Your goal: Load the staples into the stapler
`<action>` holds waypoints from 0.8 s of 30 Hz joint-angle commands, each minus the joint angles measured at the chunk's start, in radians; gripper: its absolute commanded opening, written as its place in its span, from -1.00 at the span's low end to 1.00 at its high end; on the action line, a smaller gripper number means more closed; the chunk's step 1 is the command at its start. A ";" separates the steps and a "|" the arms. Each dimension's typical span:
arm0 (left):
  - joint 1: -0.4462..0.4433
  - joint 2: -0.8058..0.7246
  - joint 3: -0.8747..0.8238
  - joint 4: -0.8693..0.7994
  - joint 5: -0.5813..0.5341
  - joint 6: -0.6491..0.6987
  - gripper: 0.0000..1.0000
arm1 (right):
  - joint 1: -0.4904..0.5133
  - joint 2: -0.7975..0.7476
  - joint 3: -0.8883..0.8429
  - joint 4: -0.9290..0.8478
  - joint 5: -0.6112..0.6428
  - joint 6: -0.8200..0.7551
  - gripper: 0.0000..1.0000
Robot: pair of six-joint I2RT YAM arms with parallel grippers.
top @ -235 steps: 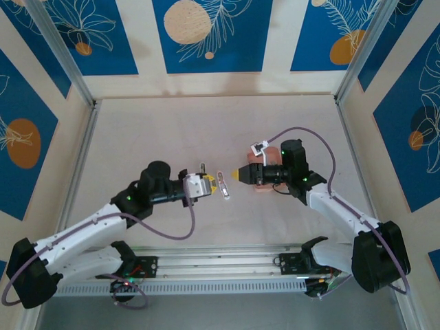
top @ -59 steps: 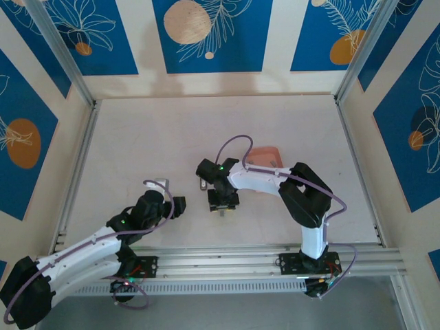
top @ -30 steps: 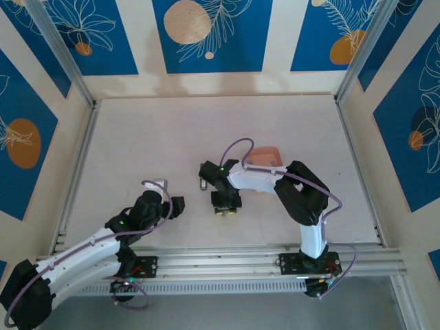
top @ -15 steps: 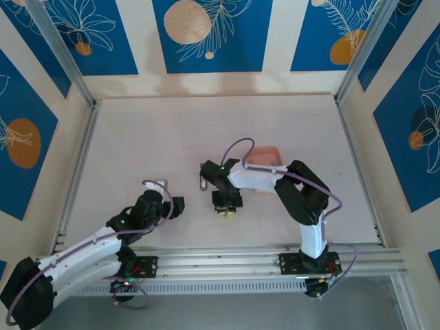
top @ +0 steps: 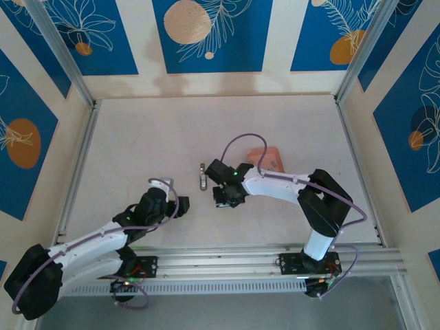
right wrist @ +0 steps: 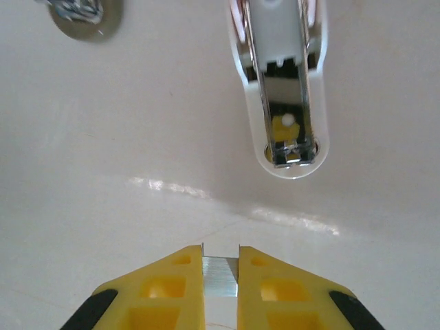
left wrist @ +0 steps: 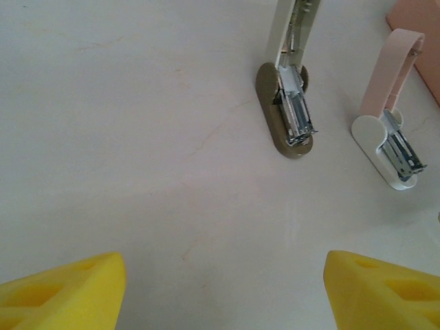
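Note:
My right gripper (right wrist: 221, 258) is shut on a small shiny strip of staples (right wrist: 220, 278), held between its yellow fingertips just above the table. Straight ahead of it lies an opened stapler (right wrist: 283, 89) with a white base, its metal channel facing up. That stapler (left wrist: 388, 141) has a pink top swung back. A second opened stapler (left wrist: 289, 113), with an olive base, lies to its left (top: 202, 177). My left gripper (left wrist: 223, 295) is open and holds nothing, well short of both staplers. In the top view my right gripper (top: 221, 199) hangs over the table's middle.
A shallow pink tray (top: 265, 158) sits behind the right forearm, its corner (left wrist: 421, 38) just past the pink stapler. Bare table lies between my left gripper (top: 180, 205) and the staplers. Metal rails run along the table's sides and near edge.
My right gripper has shut on the staple strip and drawn slightly back from the near edge, its elbow swinging right. My left arm has edged a little to the right.

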 commanded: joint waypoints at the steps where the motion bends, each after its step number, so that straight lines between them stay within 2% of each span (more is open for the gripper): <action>1: 0.014 0.024 0.017 0.083 0.046 0.013 0.51 | -0.006 -0.062 -0.043 0.081 0.059 -0.071 -0.71; 12: 0.014 0.114 0.022 0.218 0.072 0.009 0.51 | -0.076 -0.178 -0.158 0.285 0.064 -0.214 -0.72; 18: 0.014 0.162 0.020 0.297 0.088 0.008 0.51 | -0.119 -0.173 -0.175 0.363 0.043 -0.276 -0.72; 24: 0.014 0.154 0.015 0.308 0.072 0.015 0.51 | -0.131 -0.162 -0.180 0.412 0.051 -0.308 -0.72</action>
